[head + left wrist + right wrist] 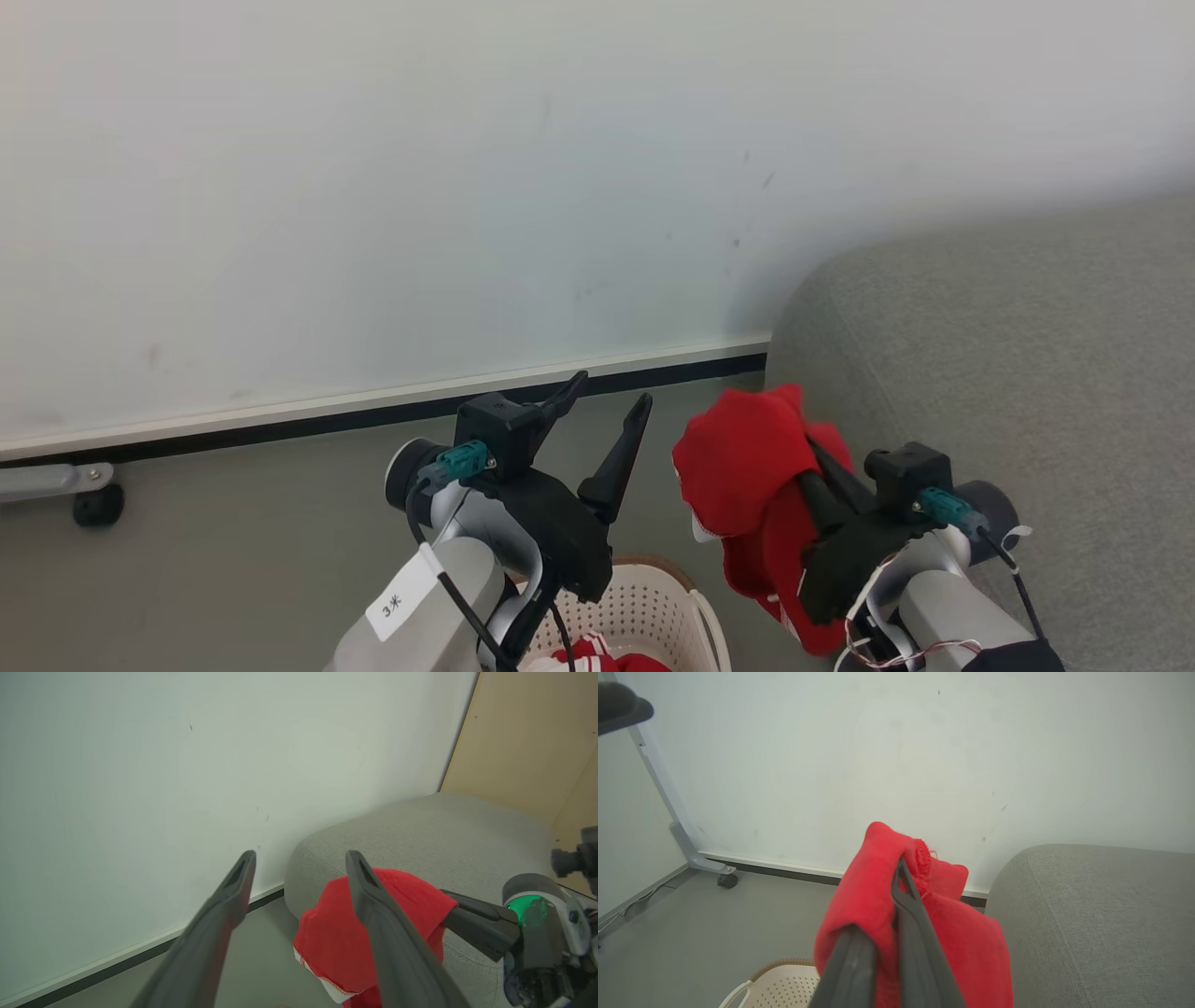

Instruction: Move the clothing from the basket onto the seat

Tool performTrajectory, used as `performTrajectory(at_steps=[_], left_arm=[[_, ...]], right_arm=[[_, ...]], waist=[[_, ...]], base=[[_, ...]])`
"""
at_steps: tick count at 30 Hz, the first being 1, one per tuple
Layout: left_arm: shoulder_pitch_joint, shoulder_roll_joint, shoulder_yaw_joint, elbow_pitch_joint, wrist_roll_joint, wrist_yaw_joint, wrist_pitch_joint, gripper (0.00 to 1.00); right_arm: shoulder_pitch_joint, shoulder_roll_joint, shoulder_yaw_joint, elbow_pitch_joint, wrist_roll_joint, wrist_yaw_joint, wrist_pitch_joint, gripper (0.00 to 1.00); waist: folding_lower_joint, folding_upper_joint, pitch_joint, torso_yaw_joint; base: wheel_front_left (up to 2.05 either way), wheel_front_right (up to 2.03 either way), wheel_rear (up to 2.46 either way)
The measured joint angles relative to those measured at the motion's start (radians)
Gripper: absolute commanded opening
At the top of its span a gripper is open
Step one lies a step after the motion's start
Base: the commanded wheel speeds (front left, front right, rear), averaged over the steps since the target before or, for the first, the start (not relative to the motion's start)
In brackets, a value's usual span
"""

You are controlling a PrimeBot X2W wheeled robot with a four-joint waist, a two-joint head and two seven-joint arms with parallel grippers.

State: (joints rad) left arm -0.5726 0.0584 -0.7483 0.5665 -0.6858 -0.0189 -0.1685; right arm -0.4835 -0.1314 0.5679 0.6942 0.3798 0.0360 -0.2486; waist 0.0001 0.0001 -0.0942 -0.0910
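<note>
Open floor point(233, 560) left of basket point(644, 616); wall point(467, 187) close ahead, sofa point(1027, 373) blocking right, castor leg point(96, 502) far left

A red garment point(742, 467) hangs bunched in the air, pinched in the closed right gripper point(812, 455). Its white-trimmed hem droops just beside the rounded corner of the light-grey fabric seat point(1027, 355). The cream perforated basket point(653, 607), brown-rimmed, stands on the floor point(233, 523) near that corner, below and to the left of the hanging piece, with more red clothing point(597, 655) with white stripes lying inside.
</note>
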Motion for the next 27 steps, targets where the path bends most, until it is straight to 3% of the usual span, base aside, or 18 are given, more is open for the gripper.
performTrajectory(at_steps=[12,27], left_arm=[[0.055,-0.006,-0.042,-0.034,0.002,-0.017,-0.044,1.0],[0.088,-0.011,-0.09,-0.071,0.014,-0.024,-0.064,1.0]], right_arm=[[0.031,-0.095,-0.061,-0.11,0.0,-0.042,-0.001,0.0],[0.04,-0.16,-0.091,-0.248,-0.011,-0.054,-0.001,0.0]], waist=[[0.0,0.0,0.005,-0.143],[-0.0001,0.0,0.034,-0.342]], base=[[0.0,0.0,0.0],[0.0,0.0,0.0]])
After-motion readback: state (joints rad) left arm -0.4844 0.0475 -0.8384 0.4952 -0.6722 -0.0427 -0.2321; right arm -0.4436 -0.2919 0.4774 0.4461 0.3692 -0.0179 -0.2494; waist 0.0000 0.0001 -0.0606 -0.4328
